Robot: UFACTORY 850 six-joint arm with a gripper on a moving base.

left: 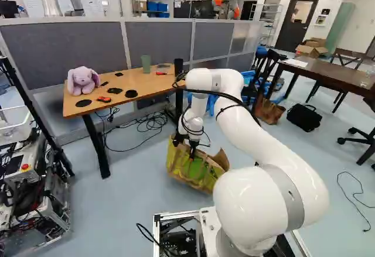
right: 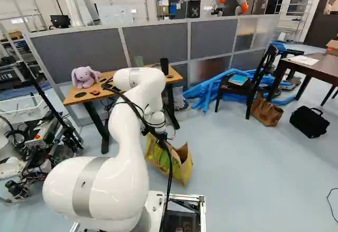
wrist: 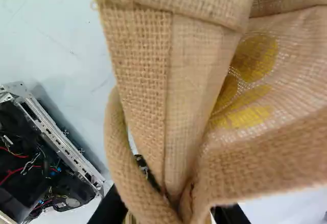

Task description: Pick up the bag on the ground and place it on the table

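tan burlap with a yellow-green print, the bag sagged below the gripper in the left base view, on the near side of the wooden table. the right base view showed its slack rim reaching right: soft, probably light, apt to swing. in the wrist view the fingers clasped bunched cloth beside a handle, a sensible hold, the body spreading ahead of them.

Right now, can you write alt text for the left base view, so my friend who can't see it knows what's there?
A white robot arm bends down, its black gripper holding a tan and yellow-green bag by its top. Beyond, a wooden table holds a purple toy bunny.
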